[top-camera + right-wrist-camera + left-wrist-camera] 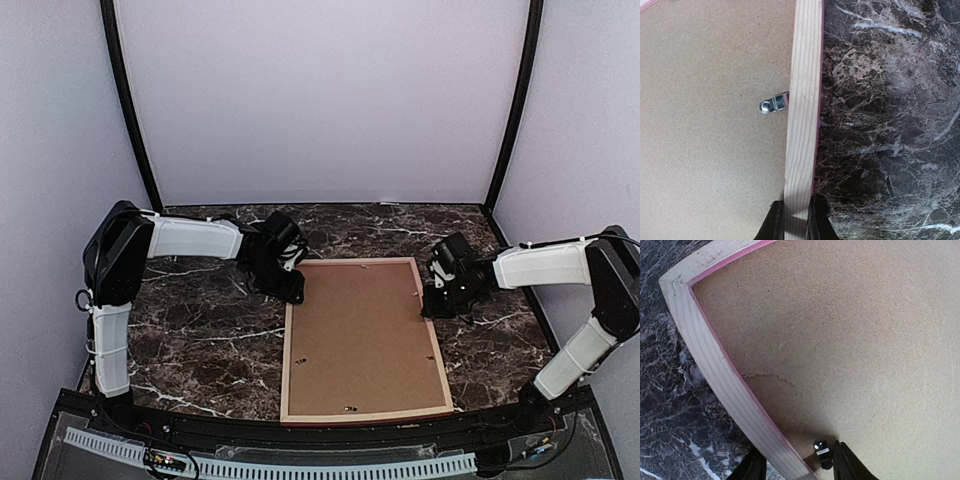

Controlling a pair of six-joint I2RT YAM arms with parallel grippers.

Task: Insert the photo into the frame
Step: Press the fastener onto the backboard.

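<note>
The frame (pixel 286 362), pale pinkish wood, lies back up on the marble table with the brown backing board (pixel 360 340) inside it. The photo is hidden or out of view. My left gripper (pixel 292 293) is at the frame's left rail near the far corner. In the left wrist view (pixel 800 467) its jaws are open and straddle the rail (pixel 715 365), one finger on the table and one on the board (pixel 855 340) beside a metal clip (pixel 821 452). My right gripper (pixel 431 306) is shut on the right rail (pixel 802 100), which the right wrist view (pixel 796 222) shows pinched between the fingers.
A second metal clip (pixel 774 104) sticks out from the right rail over the board (pixel 705 110). More small clips show along the board's edges (pixel 349 408). Dark marble table (pixel 200 340) surrounds the frame. Purple walls enclose the back and sides.
</note>
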